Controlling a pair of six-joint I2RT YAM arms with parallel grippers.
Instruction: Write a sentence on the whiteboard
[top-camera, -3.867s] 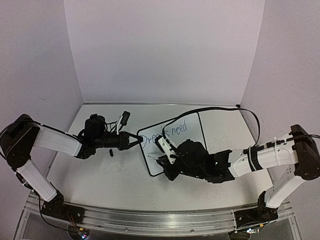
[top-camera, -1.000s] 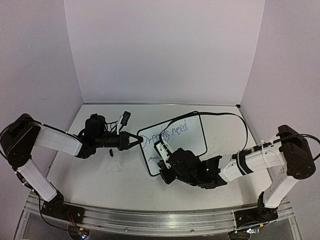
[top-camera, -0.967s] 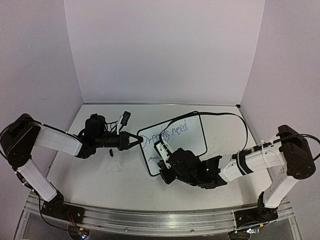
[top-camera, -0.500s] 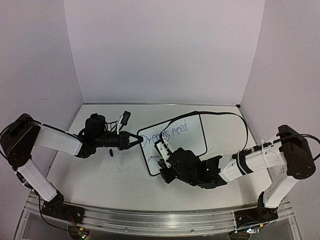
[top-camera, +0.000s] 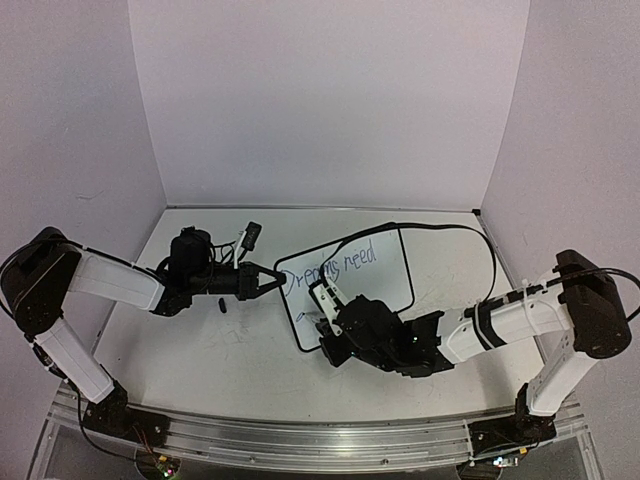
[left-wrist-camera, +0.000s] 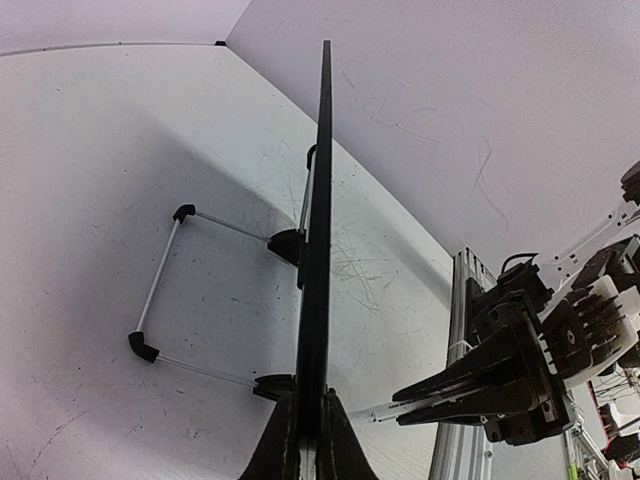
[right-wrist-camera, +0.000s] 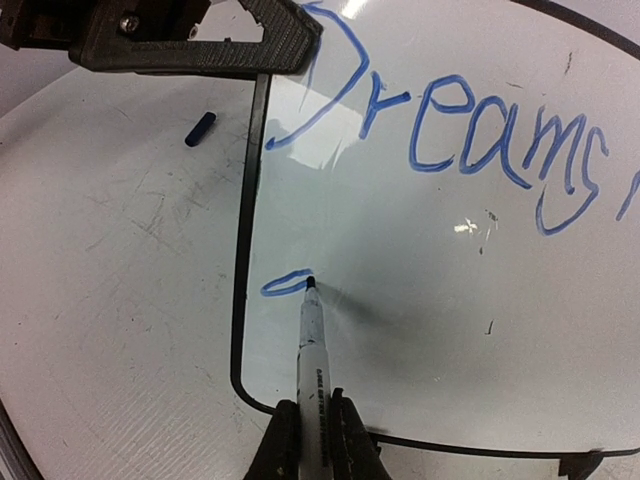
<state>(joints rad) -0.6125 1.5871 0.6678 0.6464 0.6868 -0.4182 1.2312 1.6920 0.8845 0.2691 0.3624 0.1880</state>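
Right wrist view: the whiteboard (right-wrist-camera: 450, 300) sits near the middle of the table (right-wrist-camera: 120, 250). The first line of the sentence (right-wrist-camera: 470, 150) is written ("Dreams", with "need" legible from above). The second line is so far only a short blue loop (right-wrist-camera: 285, 285) near the lower left corner, so most of the writing appears left to do. The right gripper (right-wrist-camera: 312, 425) is closed on a marker (right-wrist-camera: 311, 345), whose tip touches the board at the loop's end. The right arm reaches low across the table, forearm nearly level. The left gripper (right-wrist-camera: 285, 40), arm extended from the left, is clamped on the board's left edge, apparently steadying it. A small blue cap (right-wrist-camera: 200, 129) lies beside the frame.
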